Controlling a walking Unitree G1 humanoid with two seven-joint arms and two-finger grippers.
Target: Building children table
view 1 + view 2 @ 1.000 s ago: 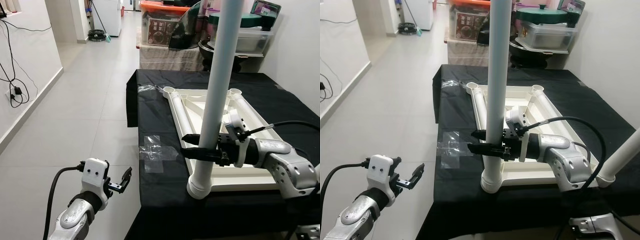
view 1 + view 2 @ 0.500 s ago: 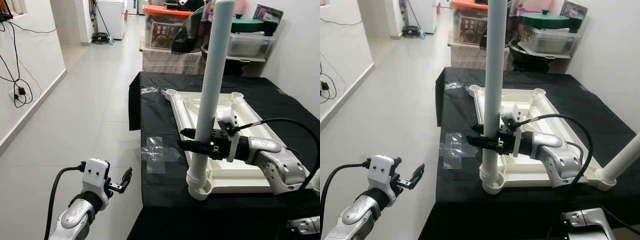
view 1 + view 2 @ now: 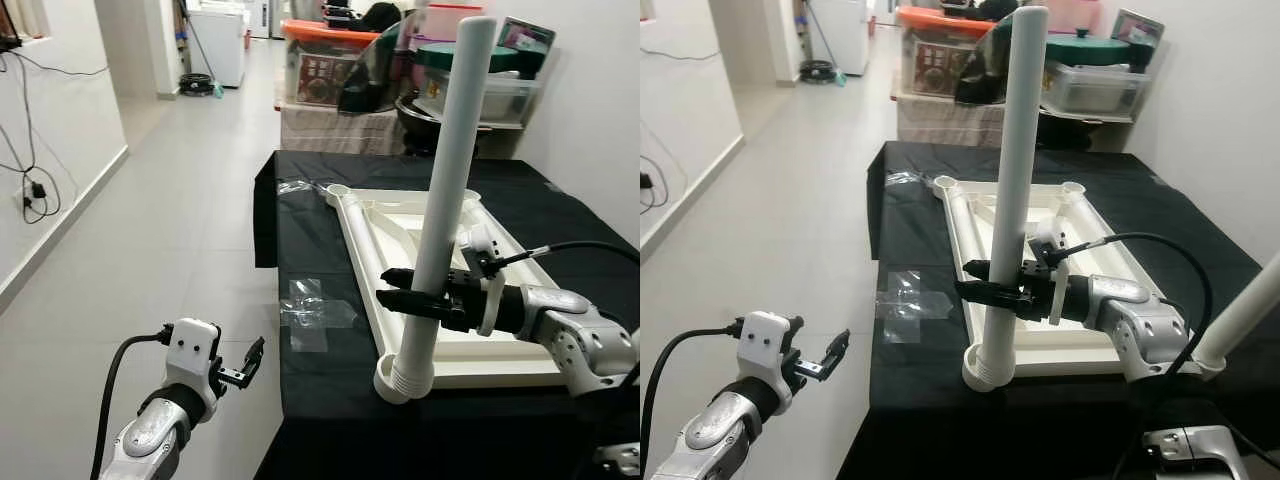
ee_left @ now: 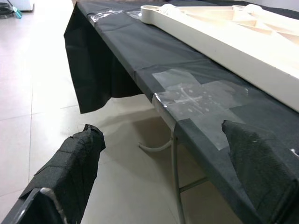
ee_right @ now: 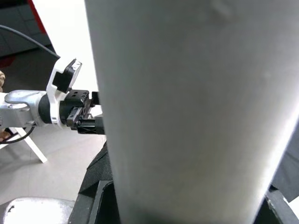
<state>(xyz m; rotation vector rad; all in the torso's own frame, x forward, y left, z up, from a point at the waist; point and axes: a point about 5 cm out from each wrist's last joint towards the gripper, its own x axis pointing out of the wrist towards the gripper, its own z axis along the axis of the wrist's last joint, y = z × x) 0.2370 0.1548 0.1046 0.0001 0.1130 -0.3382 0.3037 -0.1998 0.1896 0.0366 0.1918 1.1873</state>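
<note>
Left gripper (image 3: 243, 364), fingers parted and holding nothing, hangs over bare tiled floor (image 3: 190, 230) beside the table's near corner. Black-draped table (image 3: 320, 270) carries the inverted white tabletop (image 3: 400, 225), its near corner socket (image 3: 393, 380) at the cloth's front edge. Table leg (image 3: 445, 200) stands beside that socket, long axis near vertical, top tilted slightly rightward. Right gripper (image 3: 392, 293) clamps the leg's lower part; the clamped stretch is partly hidden by the fingers. Storage boxes (image 3: 335, 60) stand beyond.

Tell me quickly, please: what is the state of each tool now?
Left tool: open, holding nothing, beside the black table.
Right tool: closed on the white table leg, which stands beside the tabletop corner socket.
</note>
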